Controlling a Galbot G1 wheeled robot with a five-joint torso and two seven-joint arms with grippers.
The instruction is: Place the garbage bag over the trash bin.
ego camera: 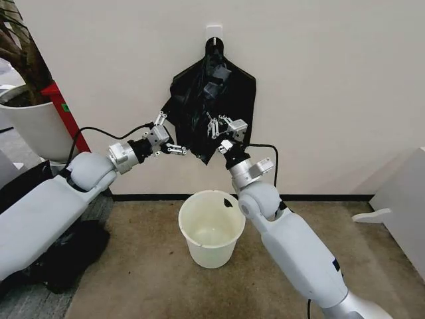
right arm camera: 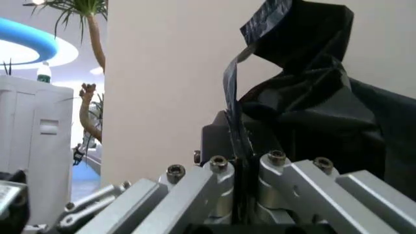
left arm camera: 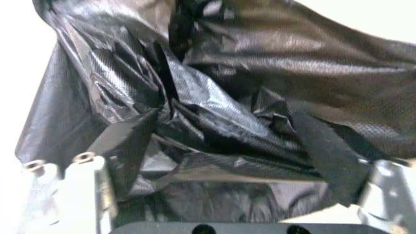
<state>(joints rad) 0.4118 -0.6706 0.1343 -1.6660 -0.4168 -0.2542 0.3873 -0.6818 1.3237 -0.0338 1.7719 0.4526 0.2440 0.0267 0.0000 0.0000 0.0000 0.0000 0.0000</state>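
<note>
Hanging from a wall hook above the small cream-white plastic bucket point(ego camera: 211, 228), the thin, glossy black plastic bag point(ego camera: 206, 100) looks limp and slippery, best gripped at its edges, where the right end effector point(ego camera: 214, 126) is clenched on film and the left end effector point(ego camera: 169, 133) is spread beside it.

Cream wall point(ego camera: 332, 80), brown floor point(ego camera: 146, 279) (black baseboard point(ego camera: 319, 197) between).

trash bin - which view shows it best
The head view: the whole trash bin stands on the floor below the hanging black plastic. The wrist views show black plastic close up.
</note>
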